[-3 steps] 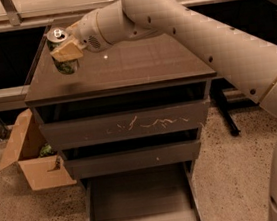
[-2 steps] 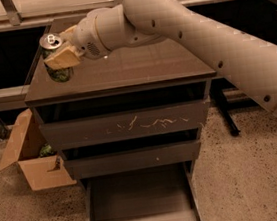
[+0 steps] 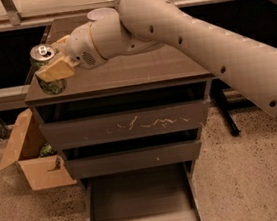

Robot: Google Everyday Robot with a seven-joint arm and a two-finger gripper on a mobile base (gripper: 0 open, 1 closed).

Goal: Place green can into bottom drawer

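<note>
The green can [image 3: 51, 86] has a silver top with a pull tab and is held upright at the front left corner of the cabinet top [image 3: 134, 73]. My gripper [image 3: 50, 60] is shut on the green can, with one tan finger [image 3: 57, 69] across its front and the other behind it. Whether the can rests on the top or hangs just above it, I cannot tell. The bottom drawer [image 3: 140, 203] is pulled open below, with a plain flat floor and nothing in it. The arm reaches in from the right.
A white bowl [image 3: 101, 13] sits at the back of the cabinet top. The top drawer [image 3: 125, 125] with pale scratches and the middle drawer [image 3: 133, 159] are shut. An open cardboard box [image 3: 31, 161] stands on the floor to the left of the cabinet.
My gripper has carried the green can left and toward the front, from the middle left of the cabinet top to its front left corner.
</note>
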